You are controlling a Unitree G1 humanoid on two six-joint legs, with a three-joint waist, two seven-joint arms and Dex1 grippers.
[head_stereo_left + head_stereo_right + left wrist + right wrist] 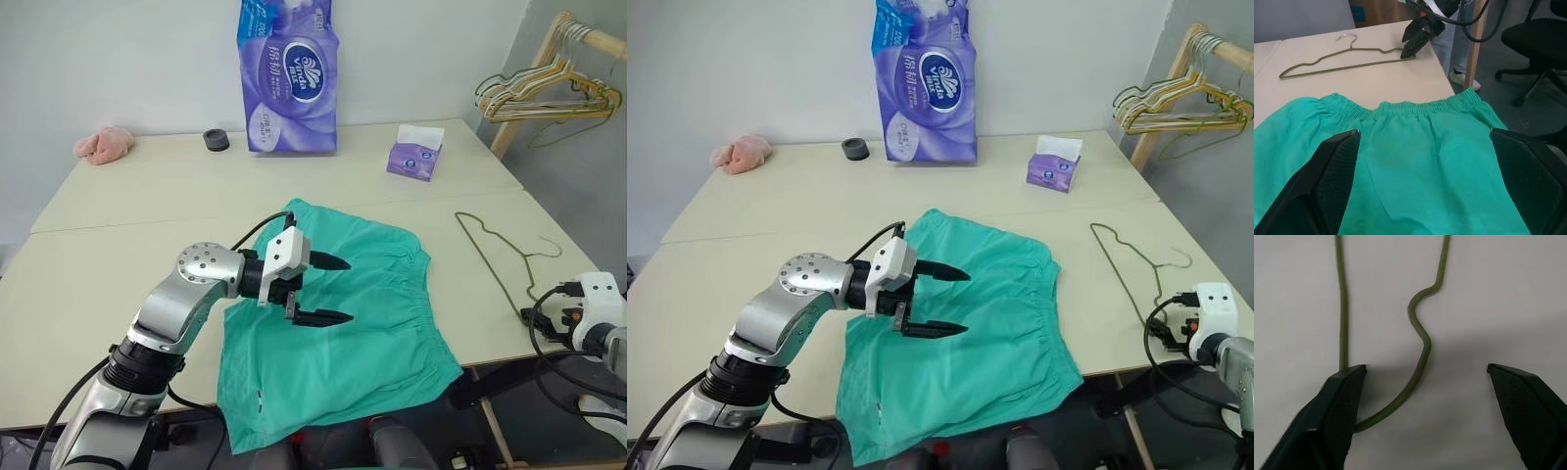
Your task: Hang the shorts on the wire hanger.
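The teal-green shorts (343, 338) lie flat on the table, waistband toward the right, one corner hanging over the near edge. My left gripper (349, 290) hovers open just above their middle, pointing right; in its wrist view the wide-apart fingers (1332, 166) frame the elastic waistband (1405, 106). The olive wire hanger (495, 262) lies flat to the right of the shorts. My right gripper (1425, 368) is open at the hanger's near end by the table's right edge. The wire's bent stretch (1420, 328) runs between its fingers, and one straight side passes by one fingertip (1349, 377).
At the back of the table stand a purple tissue pack (287, 73), a small tissue box (415, 155), a black round object (217, 140) and a pink cloth lump (104, 144). A wooden rack with several hangers (549, 90) stands at the right. An office chair (1542, 44) sits beyond the table edge.
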